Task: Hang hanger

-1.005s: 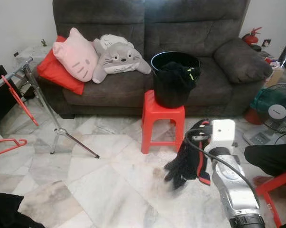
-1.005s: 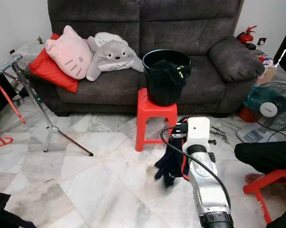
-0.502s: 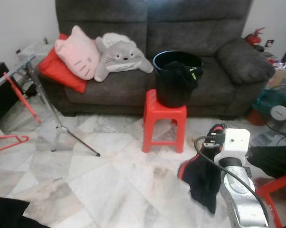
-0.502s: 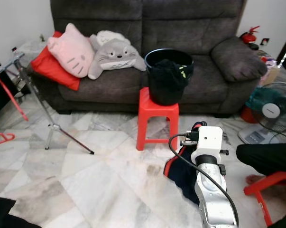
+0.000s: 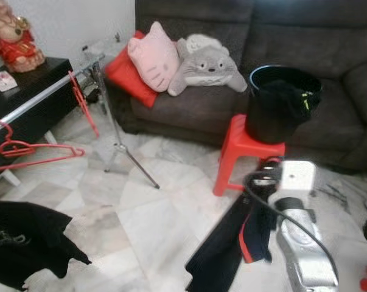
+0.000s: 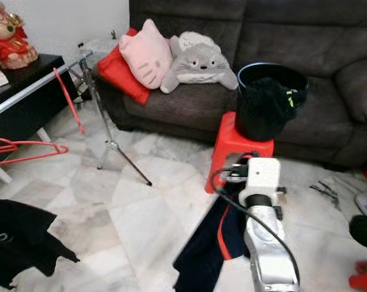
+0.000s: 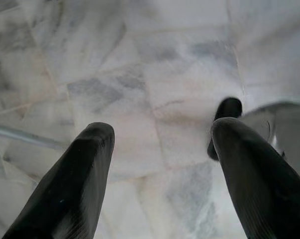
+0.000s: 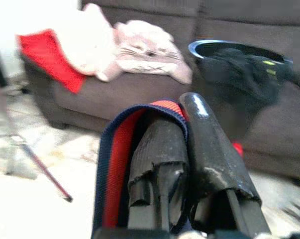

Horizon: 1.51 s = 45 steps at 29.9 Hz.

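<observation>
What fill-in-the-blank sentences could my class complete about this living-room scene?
1. The right gripper is shut on a dark garment with a ____ stripe.
2. The black bucket stands on a red ____.
3. Red hangers hang from the metal ____.
4. The left gripper hangs ____ above the floor.

Missing words: red; stool; rail; open

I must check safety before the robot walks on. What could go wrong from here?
1. The dark garment held by the right pincer hangs down to the floor; it may drag or catch underfoot.
2. The rack leg stretches across the floor toward the robot, a likely trip point.
3. The red stool with the black bucket stands close and could be knocked.
</observation>
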Tool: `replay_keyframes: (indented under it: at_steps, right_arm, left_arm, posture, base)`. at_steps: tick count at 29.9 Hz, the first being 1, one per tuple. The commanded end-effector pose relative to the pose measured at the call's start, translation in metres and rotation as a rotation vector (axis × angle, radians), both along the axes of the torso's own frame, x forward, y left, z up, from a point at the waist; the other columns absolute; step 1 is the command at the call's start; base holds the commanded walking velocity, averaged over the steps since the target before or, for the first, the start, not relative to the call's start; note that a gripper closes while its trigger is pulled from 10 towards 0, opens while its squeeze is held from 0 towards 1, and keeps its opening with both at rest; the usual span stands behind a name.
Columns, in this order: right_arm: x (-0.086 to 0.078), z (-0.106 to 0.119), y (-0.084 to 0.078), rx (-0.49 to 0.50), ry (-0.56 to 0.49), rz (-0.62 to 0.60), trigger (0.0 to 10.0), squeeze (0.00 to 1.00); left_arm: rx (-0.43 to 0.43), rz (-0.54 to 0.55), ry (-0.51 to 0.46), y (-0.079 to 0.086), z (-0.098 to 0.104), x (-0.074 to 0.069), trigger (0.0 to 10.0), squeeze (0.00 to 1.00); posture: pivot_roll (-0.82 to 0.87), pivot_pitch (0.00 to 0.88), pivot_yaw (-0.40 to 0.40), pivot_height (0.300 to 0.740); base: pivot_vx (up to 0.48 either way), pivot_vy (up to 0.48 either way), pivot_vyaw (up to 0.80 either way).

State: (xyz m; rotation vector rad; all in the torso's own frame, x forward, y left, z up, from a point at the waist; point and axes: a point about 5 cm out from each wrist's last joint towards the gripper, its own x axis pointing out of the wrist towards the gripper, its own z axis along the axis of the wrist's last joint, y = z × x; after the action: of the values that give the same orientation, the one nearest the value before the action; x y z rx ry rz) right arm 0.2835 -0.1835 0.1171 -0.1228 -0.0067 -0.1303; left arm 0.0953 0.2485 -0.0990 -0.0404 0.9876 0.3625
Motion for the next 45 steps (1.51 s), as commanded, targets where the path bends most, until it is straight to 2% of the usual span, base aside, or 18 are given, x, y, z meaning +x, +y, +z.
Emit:
replay_keyframes:
  at_steps: [1,28,35,45]
  right_arm:
    - [0.001,0.011,-0.004,-0.007,-0.045,-0.008,10.0,0.00]
    - [0.010,0.013,-0.002,-0.009,-0.047,0.013,10.0,0.00]
    - [0.012,0.009,0.001,0.001,-0.028,0.021,10.0,0.00]
    - [0.013,-0.003,-0.001,-0.003,0.028,0.052,10.0,0.00]
  left_arm:
    - [-0.011,-0.004,0.028,-0.004,-0.003,-0.009,10.0,0.00]
    - [-0.014,-0.002,0.017,-0.006,-0.003,-0.007,10.0,0.00]
    - [-0.009,0.028,-0.016,-0.005,-0.002,-0.004,10.0,0.00]
    - [-0.001,0.042,-0.049,-0.006,0.000,-0.001,10.0,0.00]
  posture:
    - [-0.13,0.000,0.044,0.740]
    - [-0.11,0.000,0.028,0.740]
    - [-0.09,0.000,0.017,0.740]
    - [-0.09,0.000,0.011,0.740]
  base:
    - [0.000,0.000,0.80]
    - [0.000,0.000,0.80]
    - [0.000,0.000,0.80]
    - [0.000,0.000,0.32]
